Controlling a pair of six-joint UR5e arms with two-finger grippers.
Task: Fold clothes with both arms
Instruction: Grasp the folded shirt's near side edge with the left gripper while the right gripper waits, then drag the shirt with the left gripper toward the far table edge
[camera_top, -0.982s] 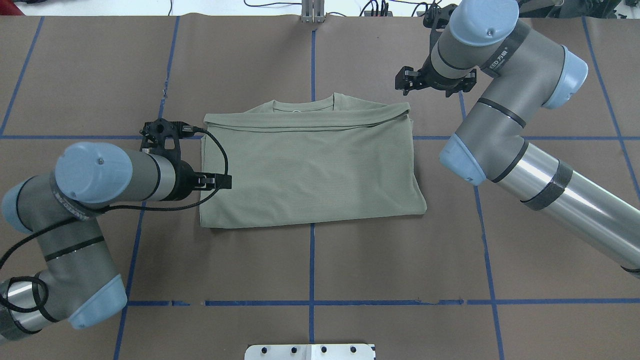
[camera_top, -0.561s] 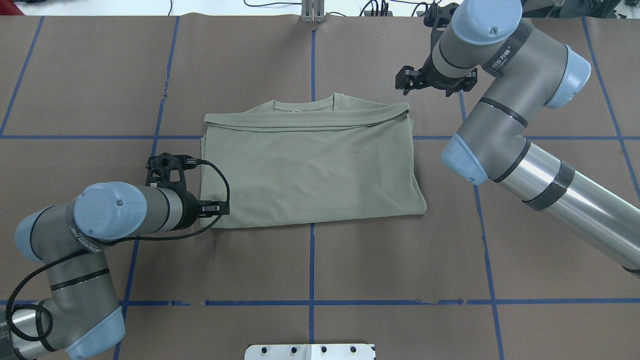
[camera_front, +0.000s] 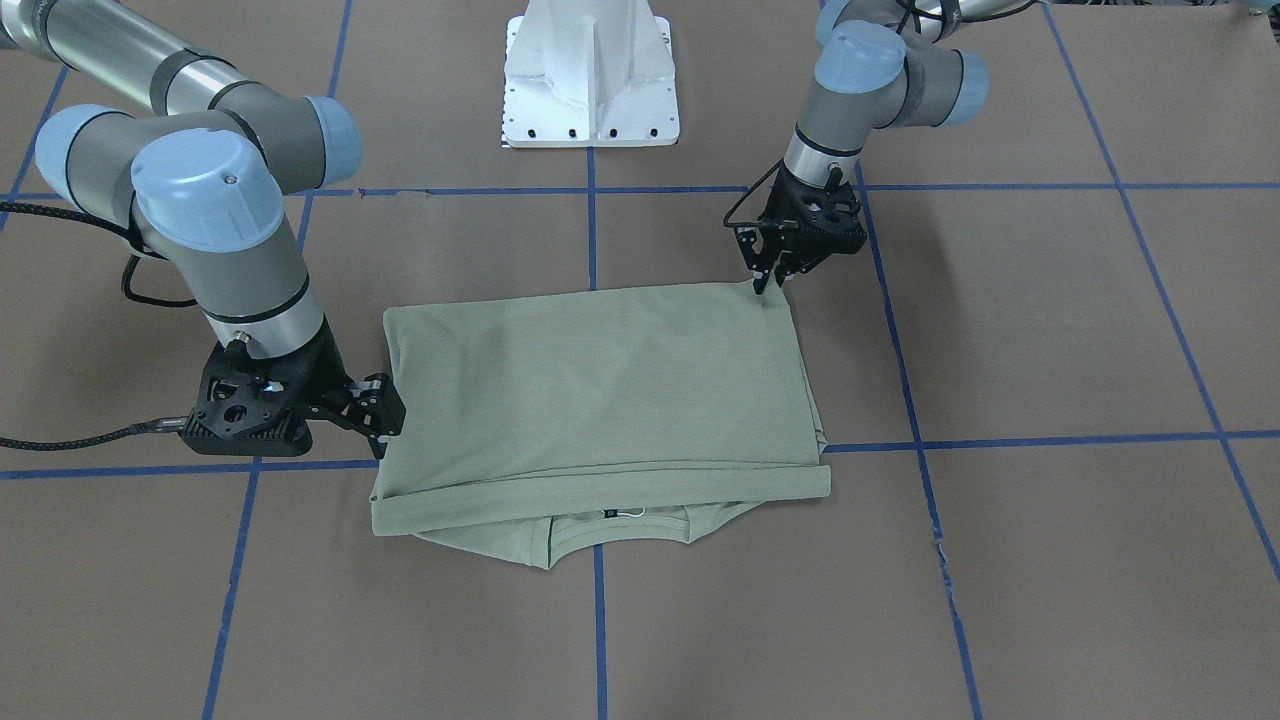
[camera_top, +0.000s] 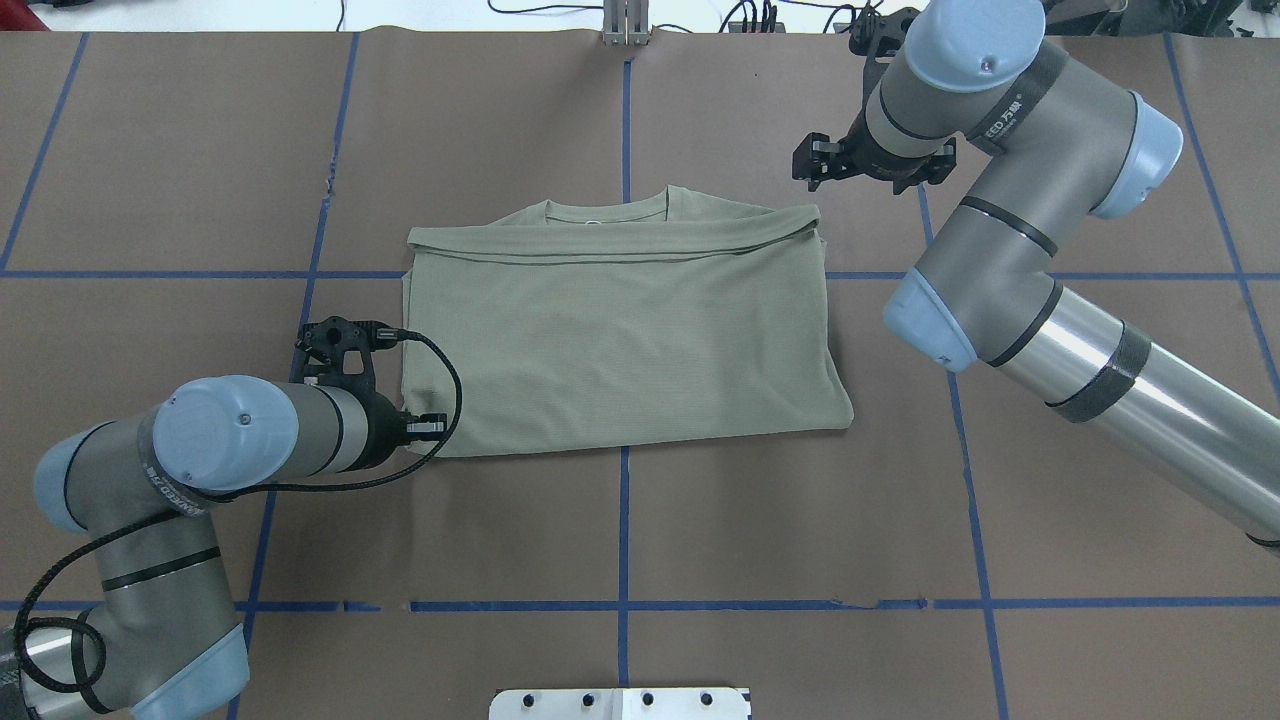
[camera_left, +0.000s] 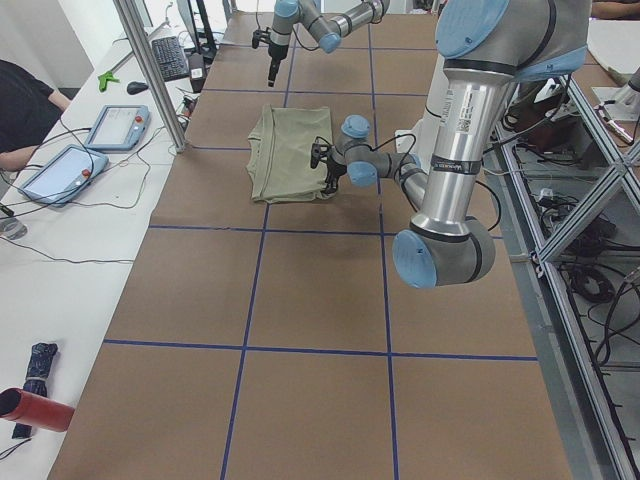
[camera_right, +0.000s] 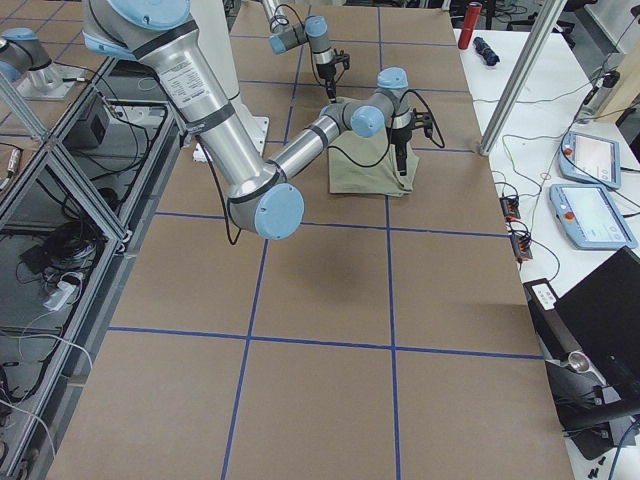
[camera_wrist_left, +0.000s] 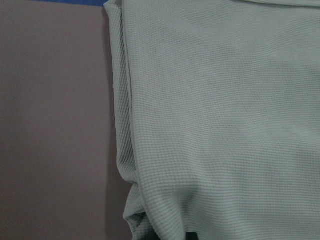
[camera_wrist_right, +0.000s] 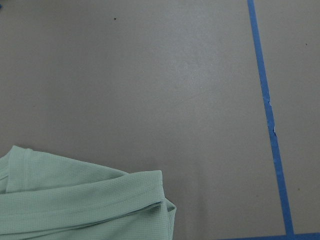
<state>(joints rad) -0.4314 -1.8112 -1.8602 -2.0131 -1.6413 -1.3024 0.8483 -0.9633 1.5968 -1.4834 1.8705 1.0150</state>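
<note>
Shirt (camera_top: 620, 340), sage green, folded to a neat rectangle, lies flat on the brown tabletop (camera_top: 800, 520), its neck peeking out past the folded edge away from the robot. The left gripper (camera_front: 772, 278) is down at the shirt's robot-side corner, and its jaws are pinching cloth. The right gripper (camera_front: 388, 418) hangs by the shirt's neck-end corner on the opposite side, jaws apart, holding nothing. Blue tape lines (camera_top: 980, 520) run out from under the shirt.
</note>
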